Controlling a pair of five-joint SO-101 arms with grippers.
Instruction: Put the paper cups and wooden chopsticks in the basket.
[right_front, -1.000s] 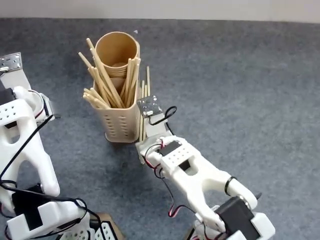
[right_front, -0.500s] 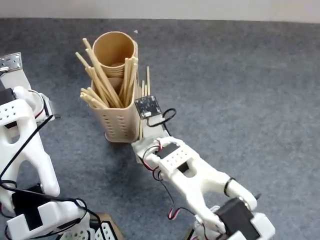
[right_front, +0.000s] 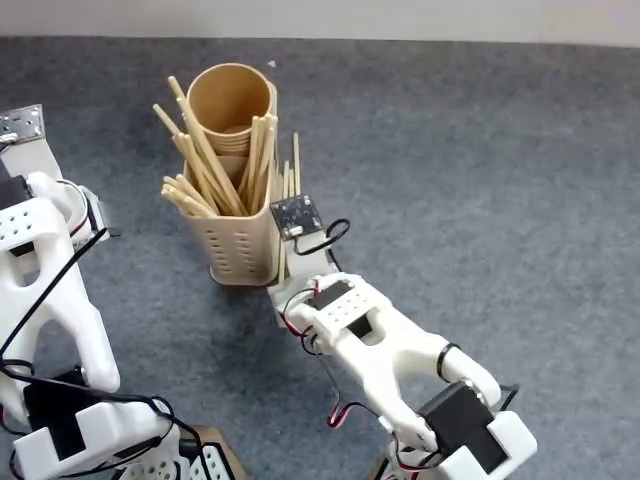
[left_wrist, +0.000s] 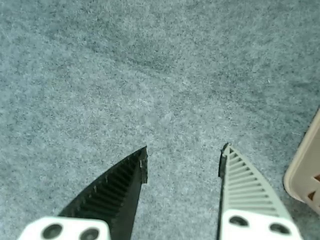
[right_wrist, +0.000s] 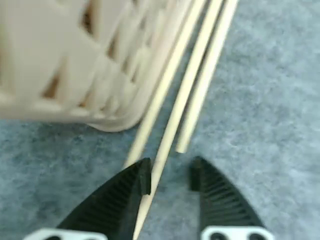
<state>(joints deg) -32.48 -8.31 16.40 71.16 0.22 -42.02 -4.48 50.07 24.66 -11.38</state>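
A beige slotted basket (right_front: 240, 245) stands upright on the grey carpet. Stacked paper cups (right_front: 232, 100) and several wooden chopsticks (right_front: 205, 165) stick out of it. Three more chopsticks (right_front: 293, 170) lie on the carpet along its right side. My right arm (right_front: 350, 320) sits close by the basket's front right, its wrist right at these loose sticks. In the right wrist view the right gripper (right_wrist: 170, 175) is open around the near end of one loose chopstick (right_wrist: 185, 95), beside the basket wall (right_wrist: 75, 65). My left gripper (left_wrist: 182, 152) is open over bare carpet, with a basket corner (left_wrist: 305, 170) off to one side.
Grey carpet (right_front: 480, 160) spreads around the basket, with open floor to the right and behind it. My left arm's white body (right_front: 50, 300) stands along the left edge. A metal bracket (right_front: 22, 125) lies at the far left.
My right arm has edged closer to the basket and its wrist has turned a little. The basket with its cups has been nudged slightly left.
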